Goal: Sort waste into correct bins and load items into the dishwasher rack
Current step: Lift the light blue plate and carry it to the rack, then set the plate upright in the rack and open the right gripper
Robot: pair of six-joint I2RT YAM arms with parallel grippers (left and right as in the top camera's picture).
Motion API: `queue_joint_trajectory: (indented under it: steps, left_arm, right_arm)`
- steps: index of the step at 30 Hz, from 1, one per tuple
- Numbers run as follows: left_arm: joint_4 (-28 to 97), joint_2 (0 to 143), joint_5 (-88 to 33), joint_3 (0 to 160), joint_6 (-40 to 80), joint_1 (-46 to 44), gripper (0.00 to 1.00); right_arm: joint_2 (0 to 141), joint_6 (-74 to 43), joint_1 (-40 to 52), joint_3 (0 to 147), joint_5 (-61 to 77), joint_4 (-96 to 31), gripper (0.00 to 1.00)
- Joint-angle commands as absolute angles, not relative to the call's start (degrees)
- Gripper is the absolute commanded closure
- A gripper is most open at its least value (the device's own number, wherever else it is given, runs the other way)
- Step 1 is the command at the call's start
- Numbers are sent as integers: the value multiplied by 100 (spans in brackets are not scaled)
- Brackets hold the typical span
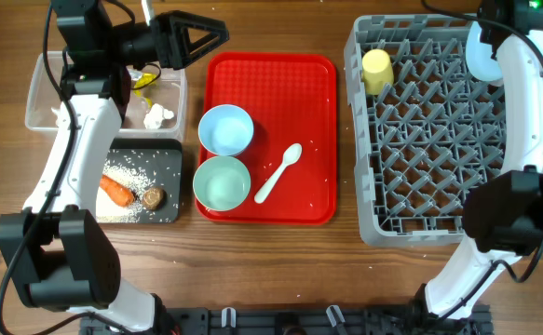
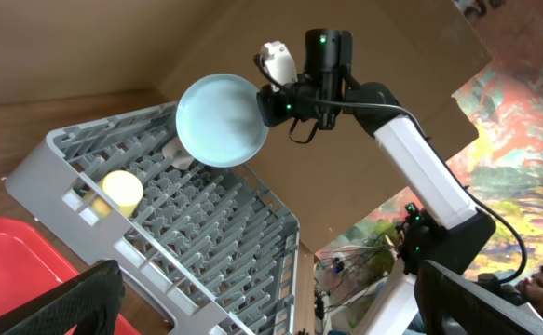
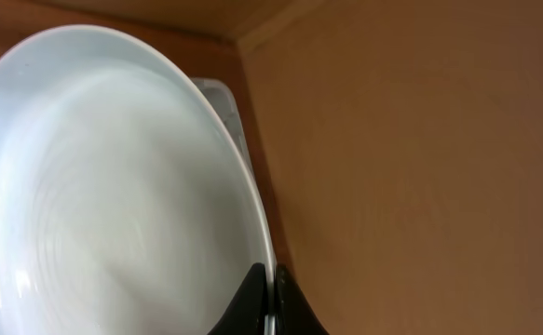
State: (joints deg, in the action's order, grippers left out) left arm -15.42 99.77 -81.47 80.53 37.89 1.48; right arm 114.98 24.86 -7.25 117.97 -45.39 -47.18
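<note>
Right pincer is clamped tight on the plate. It's a thin edge-on pinch at the rim, one finger on the inner face and one on the back.

Plate is off the table, up near its far right corner and over the far right part of the rack. It's tipped toward upright, with the face turned toward the left edge. From the left wrist view it looks clear of the pegs, but the angle is poor and I can't rule out the lower rim touching.

Handling:
- **Surface:** stiff, smooth and glossy, so it's slippery under a rim pinch this small.
- **Material:** can't tell plastic from ceramic, so treat it as fragile.
- **Balance:** all the weight hangs off one rim point, so I'd expect it to pivot in the jaws if swung fast.
- **Hold:** the rim is the sensible place for slotting it on edge between pegs.

Relative to the pincer, the plate body runs out ahead of the fingertips and off to one side. Only the rim sits in the grip.

Left pincer is spread wide and empty. It hovers near the red tray's far left corner, well apart from the plate.

Cup sits in the rack's far left part.
</note>
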Motion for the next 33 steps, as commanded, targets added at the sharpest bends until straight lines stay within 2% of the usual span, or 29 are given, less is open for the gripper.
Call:
queue_joint_trajectory:
  steps: [1,19,21,24,25,31,33]
  left_arm:
    - [-1544,10009,-8154,8079,3780,174,0]
    - [-1544,10009,-8154,8079,3780,174,0]
    - [-1544,10009,-8154,8079,3780,174,0]
    - [-1544,10009,-8154,8079,3780,174,0]
    - [-1544,10009,-8154,8079,3780,174,0]
    - [-1544,10009,-8154,8079,3780,174,0]
    - [-1544,10009,-8154,8079,3780,174,0]
  right_arm:
    - [11590,2812,-882,11594,-4451,-4488,96]
    - [11590,2799,-851,10731,-3841,-3946,94]
    - [11587,2532,-840,10731,-3597,-3997,77]
    - [11587,2499,-827,10731,-2864,-4244,66]
    - [11587,2480,-821,10731,-2786,-4289,60]
    - [11277,1861,-727,10803,-2685,-4261,50]
    - [10951,1433,-635,10881,-2576,-4257,40]
